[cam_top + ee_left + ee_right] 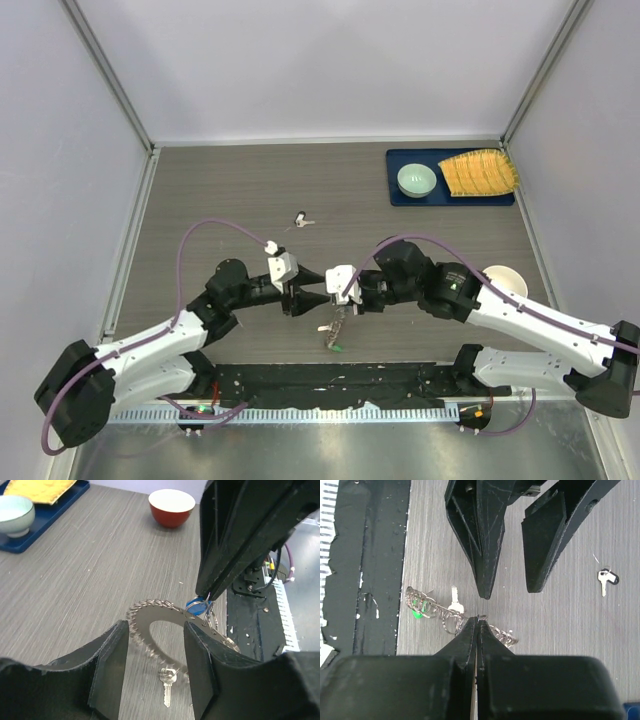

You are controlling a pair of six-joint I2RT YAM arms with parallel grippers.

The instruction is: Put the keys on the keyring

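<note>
My right gripper [477, 620] is shut on the rim of the keyring [150, 615], a bristly grey metal ring, and holds it well above the table [220, 190]. Its tips [206, 596] pinch beside a blue-headed key [196, 607]. A green-headed key [416, 613] and a plain silver key [167, 680] also hang from the keyring [335, 328]. My left gripper [155, 627] is open right next to the ring, its fingers [485, 555] apart and touching nothing. A loose dark-headed key [303, 220] lies farther back on the table.
A blue tray [400, 195] at the back right holds a pale green bowl [416, 180] and a yellow ridged piece [480, 173]. A red bowl, white inside [171, 505], stands by the right arm. A black mat [330, 378] runs along the near edge.
</note>
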